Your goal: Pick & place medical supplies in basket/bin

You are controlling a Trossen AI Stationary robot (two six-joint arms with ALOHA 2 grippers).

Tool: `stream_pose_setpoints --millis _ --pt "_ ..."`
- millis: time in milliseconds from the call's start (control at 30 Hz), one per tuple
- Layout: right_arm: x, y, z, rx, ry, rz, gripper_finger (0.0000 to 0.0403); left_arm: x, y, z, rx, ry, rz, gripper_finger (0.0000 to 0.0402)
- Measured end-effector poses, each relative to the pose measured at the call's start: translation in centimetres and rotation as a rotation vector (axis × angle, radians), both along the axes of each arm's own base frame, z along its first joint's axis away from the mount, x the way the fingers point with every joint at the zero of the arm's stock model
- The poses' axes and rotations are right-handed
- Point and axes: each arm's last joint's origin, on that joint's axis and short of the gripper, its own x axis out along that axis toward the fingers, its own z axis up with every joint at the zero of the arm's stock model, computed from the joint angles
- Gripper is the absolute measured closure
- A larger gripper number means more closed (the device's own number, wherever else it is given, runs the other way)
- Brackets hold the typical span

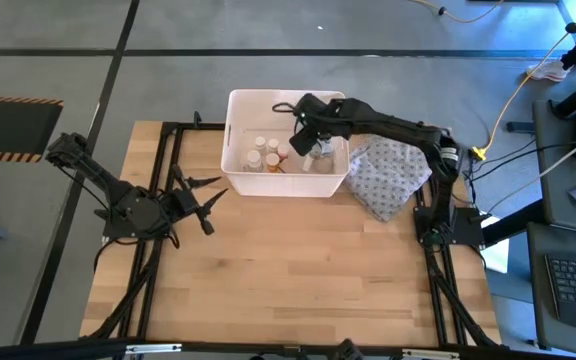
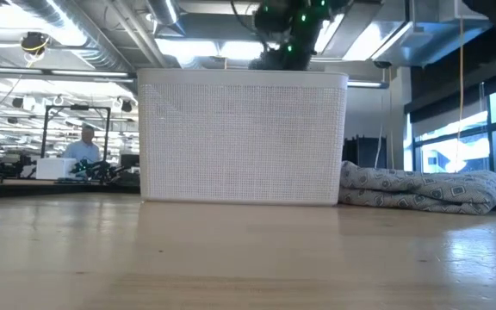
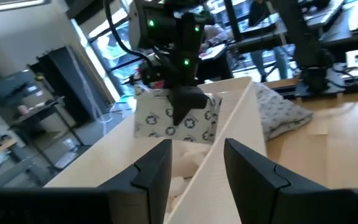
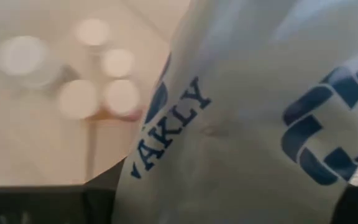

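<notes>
White tub [image 1: 238, 140] held pill bottles [image 1: 263, 155]; the right gripper [image 1: 306, 140] hung above it, clamping the packet [image 3: 178, 118].
Best released low over the tub; the left gripper [image 1: 200, 198] waited beside it, fingers spread.

A: Low view. White tub [image 2: 244, 138] wall hides all contents; right gripper [image 2: 287, 30] cut off by the top edge.

B: Right wrist view?

A: Packet [image 4: 247, 124] fills much of the lens, print cut at the edges. Bottles [image 4: 92, 74] are just 5 pale blurs.

B: High view?

A: Right gripper's fingertips hidden under its own body. Bottles [image 1: 264, 155] too small to read.
</notes>
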Motion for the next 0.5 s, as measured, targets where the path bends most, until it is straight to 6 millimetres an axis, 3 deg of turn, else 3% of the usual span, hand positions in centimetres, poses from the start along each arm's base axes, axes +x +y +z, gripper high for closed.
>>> stream_pose_setpoints --millis 267,500 --pt "-0.1 -3.0 -2.7 0.006 0.094 -0.038 0.0205 -0.1 0.2 0.0 0.008 -0.005 0.062 0.0261" --pt "0.1 -3.8 -5.0 0.017 0.221 -0.021 0.0205 -0.1 0.2 0.0 0.008 -0.005 0.062 0.0261"
